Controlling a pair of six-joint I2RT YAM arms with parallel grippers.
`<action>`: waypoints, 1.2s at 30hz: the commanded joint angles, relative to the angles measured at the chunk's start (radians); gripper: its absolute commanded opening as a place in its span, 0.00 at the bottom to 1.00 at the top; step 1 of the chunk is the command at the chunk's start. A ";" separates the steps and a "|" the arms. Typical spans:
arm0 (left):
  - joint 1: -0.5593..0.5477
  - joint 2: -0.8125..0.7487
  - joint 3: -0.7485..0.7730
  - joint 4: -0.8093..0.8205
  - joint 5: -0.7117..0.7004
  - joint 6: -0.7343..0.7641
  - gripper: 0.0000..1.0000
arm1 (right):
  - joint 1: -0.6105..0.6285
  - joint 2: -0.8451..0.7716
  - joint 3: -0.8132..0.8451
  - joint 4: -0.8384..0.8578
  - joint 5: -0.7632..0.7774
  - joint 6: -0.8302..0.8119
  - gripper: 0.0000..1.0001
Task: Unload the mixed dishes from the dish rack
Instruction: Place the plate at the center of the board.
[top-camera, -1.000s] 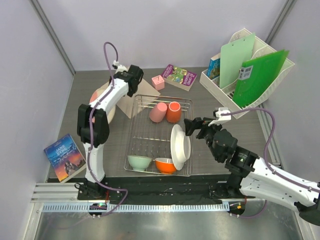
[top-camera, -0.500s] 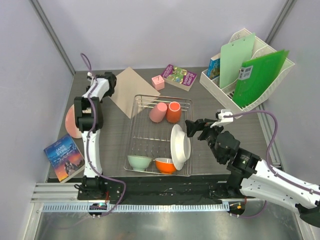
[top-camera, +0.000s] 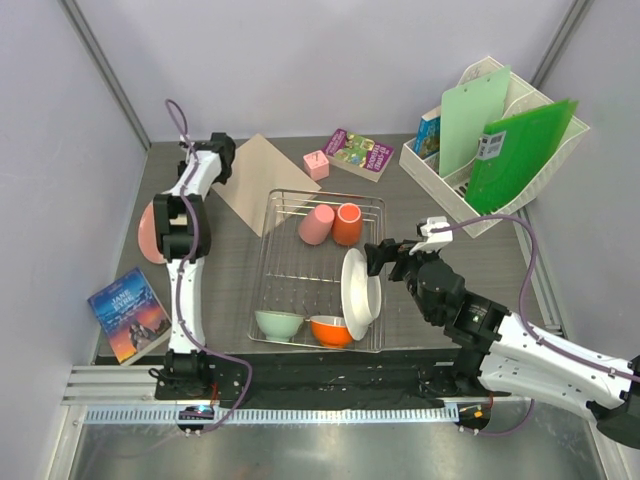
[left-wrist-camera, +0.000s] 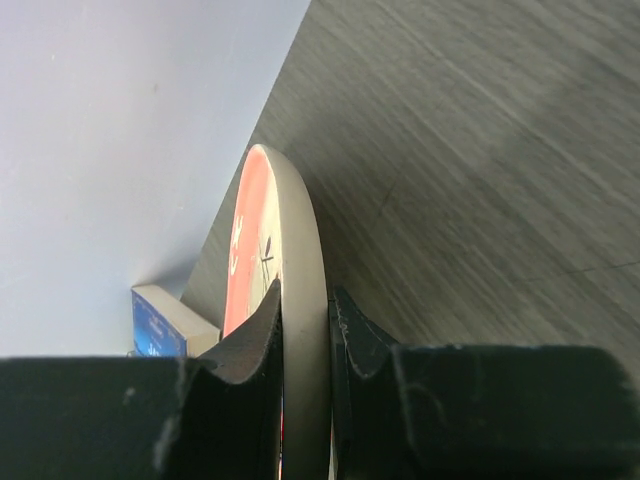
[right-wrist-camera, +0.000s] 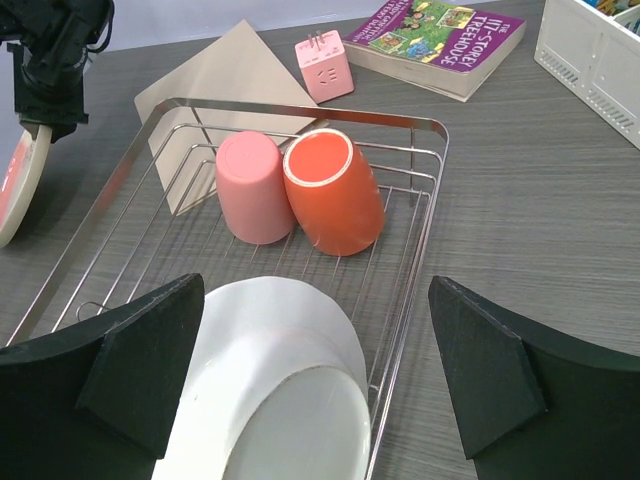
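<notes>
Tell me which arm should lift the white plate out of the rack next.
Right. Its open hand is right at the white plate standing in the dish rack, one finger on either side. The left hand is shut on the pink-rimmed plate, far off to the left.

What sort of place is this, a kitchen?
Probably a robot test booth, not a kitchen: bare walls box in a small table, two arms are bolted to its edge, and a dish rack sits among books and a file organizer.

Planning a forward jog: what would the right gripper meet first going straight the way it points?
Probably the upright white plate, its rim right ahead of the open right gripper; the orange cup lies beyond. Depth is uncertain.
</notes>
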 joint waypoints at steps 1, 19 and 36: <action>-0.021 0.036 0.072 0.097 0.097 -0.024 0.06 | -0.003 0.010 0.009 0.049 0.015 0.010 1.00; -0.025 -0.057 0.061 0.069 0.152 -0.060 0.89 | -0.001 -0.002 0.001 0.046 0.015 0.024 1.00; -0.355 -0.733 -0.338 0.308 0.482 -0.155 0.91 | 0.000 0.004 0.050 0.070 0.033 0.010 1.00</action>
